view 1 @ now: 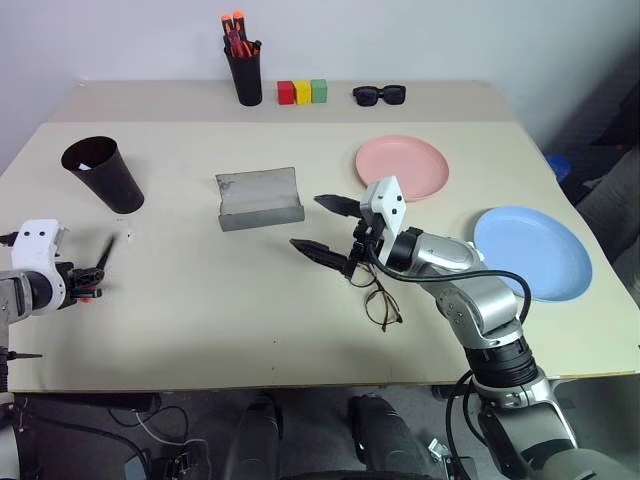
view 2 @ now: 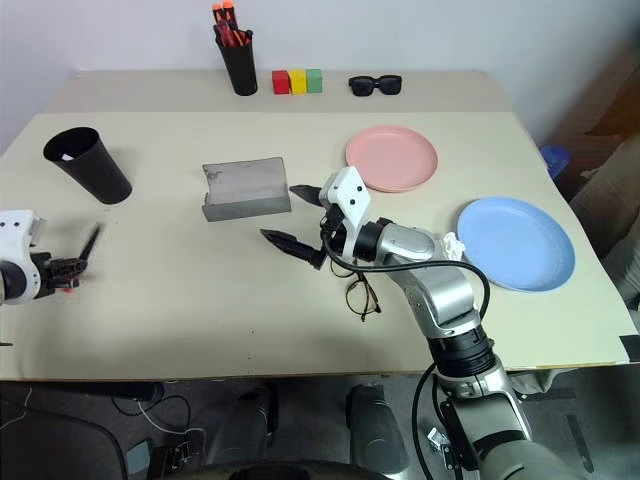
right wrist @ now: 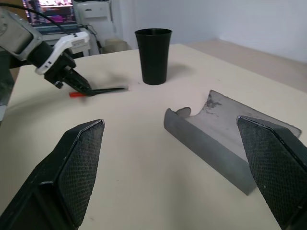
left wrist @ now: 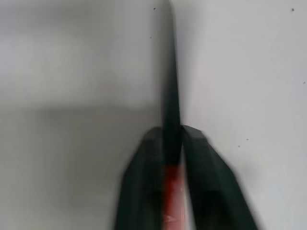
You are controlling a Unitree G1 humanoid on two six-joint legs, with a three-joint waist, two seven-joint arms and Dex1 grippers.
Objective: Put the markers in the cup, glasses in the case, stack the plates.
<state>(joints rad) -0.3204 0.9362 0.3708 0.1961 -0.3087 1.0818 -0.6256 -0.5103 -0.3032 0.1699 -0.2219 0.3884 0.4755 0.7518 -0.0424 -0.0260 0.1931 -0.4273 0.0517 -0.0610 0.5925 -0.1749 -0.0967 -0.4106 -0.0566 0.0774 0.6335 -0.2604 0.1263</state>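
1. I have the counter (view 1: 200, 330) carrying everything. The pink plate (view 1: 402, 167) and the blue plate (view 1: 532, 251) lie apart on my right side, not yet stacked. The grey case (view 1: 259, 199) stands open in the middle.

2. The cup (view 1: 104, 174) is upright at the far left. It lies beyond my left end effector (view 1: 92, 275) and only slightly toward the centre, well apart from it. That offset is what I judge the coming move turns on.

3. My left arm is much the nearer to the cup. My right end effector (view 1: 325, 228) hangs over the middle of the counter with its fingers spread wide on nothing, pointing left toward the case.

4. The glasses (view 1: 381, 300) lie on the counter just below and behind the right end effector, near my right forearm.

5. My left end effector is clamped on the black marker (view 1: 104, 252) near its red end. The marker's long axis runs out ahead of the fingers, its black tip aimed roughly toward the cup, so I judge it needs lifting and tipping upright over the rim.

6. I cannot make out the white marker.
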